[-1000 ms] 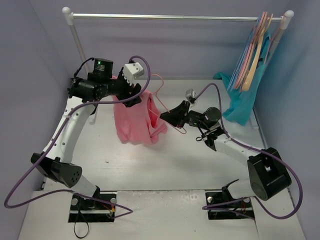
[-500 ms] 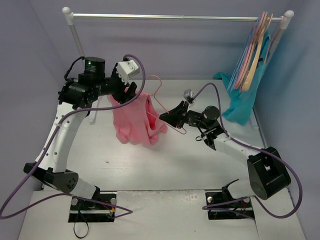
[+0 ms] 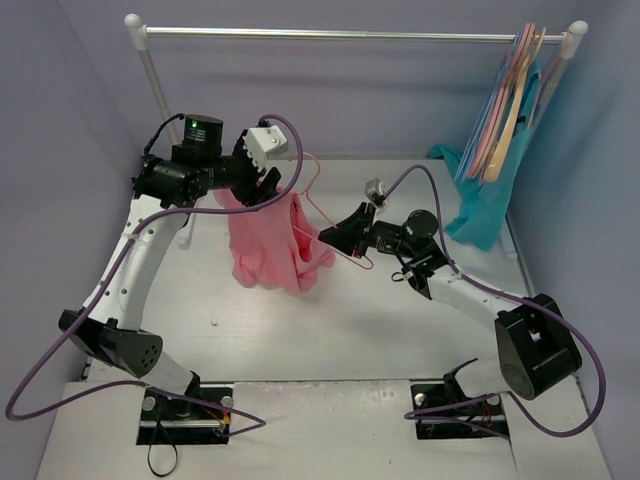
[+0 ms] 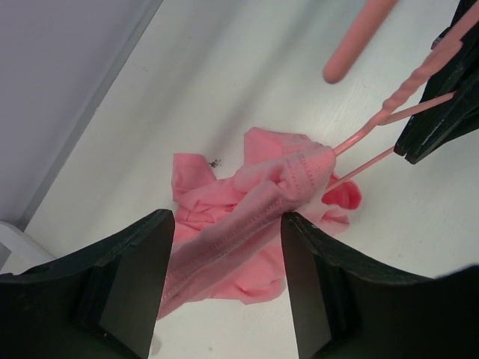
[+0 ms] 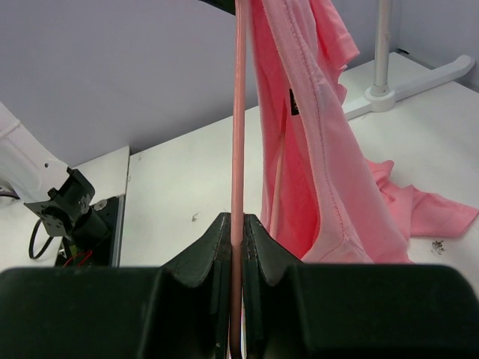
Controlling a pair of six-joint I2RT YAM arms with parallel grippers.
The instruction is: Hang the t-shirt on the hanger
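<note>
Two grippers, only the right one with something in its grasp.

Left gripper [image 3: 268,188]: raised above the table [image 3: 400,330], fingers [image 4: 127,284] part open around a bunched seam of the one shirt [image 3: 262,245]. Hangs from the hanger, with the lower folds crumpled on the table below the hand. In the left wrist view, a ribbed band of pink fabric between the two fingers, running away from them to a rolled edge.

Right gripper [image 5: 238,221]: just to the right of the left one and lower, pointed at it, squeezed tight on a wire of the one thin hanger [image 5: 238,112]. Runs from this grip up toward the left gripper, hook up beside that hand. Two wire arms visible in the left wrist view, reaching from the right gripper to the rolled edge of the shirt and touching it there. Cannot tell how far in. Shirt just beyond the right fingertips, draped beside the gripped wire.

Far right of both hands: one rail [image 3: 350,35], one cluster of thicker hangers [image 3: 505,95] in blue, pink and tan, exact count unclear, and one teal garment [image 3: 490,205] beneath them.
</note>
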